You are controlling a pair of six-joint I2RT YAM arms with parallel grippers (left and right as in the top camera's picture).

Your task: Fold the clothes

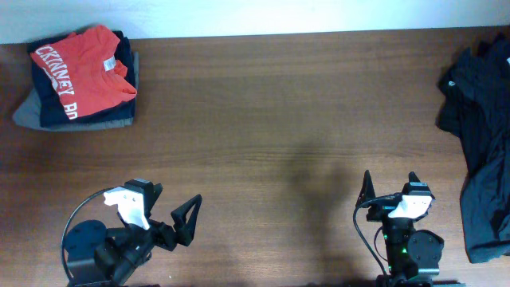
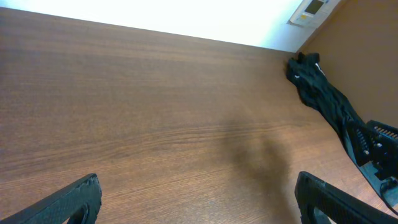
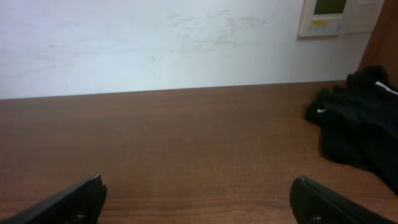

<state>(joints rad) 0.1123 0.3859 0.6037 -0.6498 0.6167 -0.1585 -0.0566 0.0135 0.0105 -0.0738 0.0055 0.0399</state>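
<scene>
Folded stack (image 1: 48,112), orange T-shirt (image 1: 80,68) on top, at table (image 1: 263,119) far-left corner.
Dark pile (image 1: 482,135) crumpled at right edge, unfolded.
Left gripper (image 1: 159,209), right gripper (image 1: 390,190): fingers wide apart, empty, touching no cloth.
Judged partway done.

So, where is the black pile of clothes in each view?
Overhead: the black pile lies at the table's right edge.
Left wrist: black pile in the upper right.
Right wrist: black pile at the right edge.
Shared landmark: wall panel, both wrist views only.
</scene>
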